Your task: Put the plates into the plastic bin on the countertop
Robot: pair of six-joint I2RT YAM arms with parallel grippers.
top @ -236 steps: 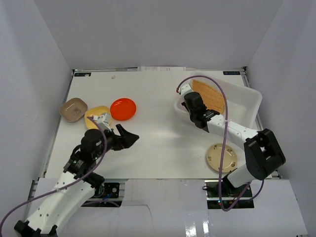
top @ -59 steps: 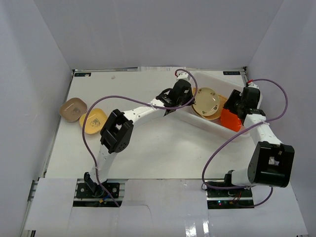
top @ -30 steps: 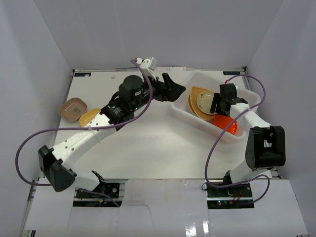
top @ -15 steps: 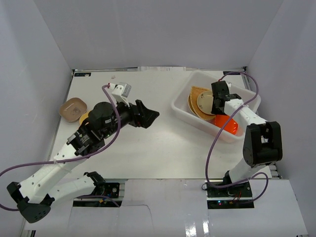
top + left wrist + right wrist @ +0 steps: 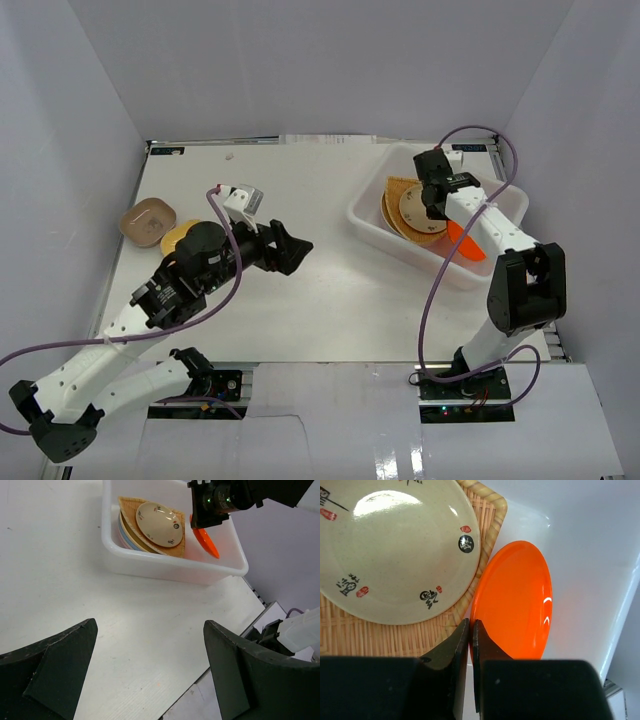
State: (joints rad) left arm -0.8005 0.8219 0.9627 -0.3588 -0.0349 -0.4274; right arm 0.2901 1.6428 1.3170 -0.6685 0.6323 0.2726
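The plastic bin (image 5: 505, 222) stands at the right of the countertop (image 5: 330, 290). In it a cream plate (image 5: 415, 210) lies on a fan-shaped woven plate (image 5: 399, 187) over more plates, and a red-orange plate (image 5: 458, 240) leans on edge beside them. My right gripper (image 5: 440, 208) is inside the bin. In the right wrist view its jaws (image 5: 471, 630) are pinched on the rim of the red-orange plate (image 5: 515, 600). My left gripper (image 5: 292, 248) is open and empty over the middle of the countertop. A brown plate (image 5: 148, 222) and a yellow plate (image 5: 176, 236) lie at the left.
Grey walls close in the countertop on three sides. The left wrist view shows the bin (image 5: 150, 565), the cream plate (image 5: 157, 524) and the countertop's near right edge (image 5: 240, 630). The yellow plate is partly hidden under my left arm.
My left arm has drawn back from the bin toward the middle left, open and empty. My right gripper has shifted toward the bin's far side, and the red-orange plate stands more on edge.
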